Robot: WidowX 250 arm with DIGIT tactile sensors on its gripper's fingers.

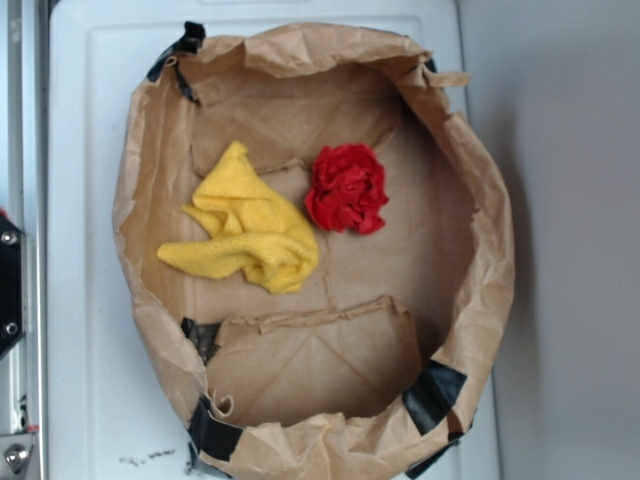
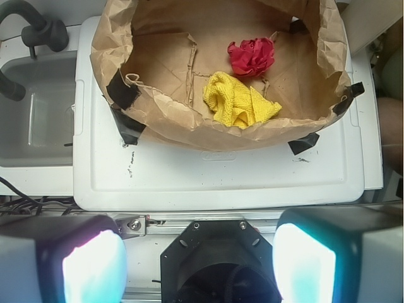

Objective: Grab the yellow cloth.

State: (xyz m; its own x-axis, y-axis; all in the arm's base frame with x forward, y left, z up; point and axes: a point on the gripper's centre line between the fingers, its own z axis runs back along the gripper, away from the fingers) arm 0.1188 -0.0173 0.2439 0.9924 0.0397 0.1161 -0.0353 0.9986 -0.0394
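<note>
The yellow cloth (image 1: 248, 226) lies crumpled on the floor of a brown paper basin (image 1: 150, 160), left of centre, with a red rosette-like cloth (image 1: 347, 188) just to its right. In the wrist view the yellow cloth (image 2: 237, 101) sits near the basin's near wall (image 2: 189, 126), the red cloth (image 2: 252, 57) behind it. My gripper (image 2: 199, 262) is open, far back from the basin over the robot's base, with both fingers (image 2: 91, 268) wide apart and nothing between them. The exterior view does not show the gripper.
The paper basin, patched with black tape (image 1: 432, 392), rests on a white plastic board (image 1: 80, 200). A grey sink (image 2: 35, 107) with a black faucet (image 2: 38, 28) lies to the board's left in the wrist view. The black base mount (image 2: 218, 259) sits below the gripper.
</note>
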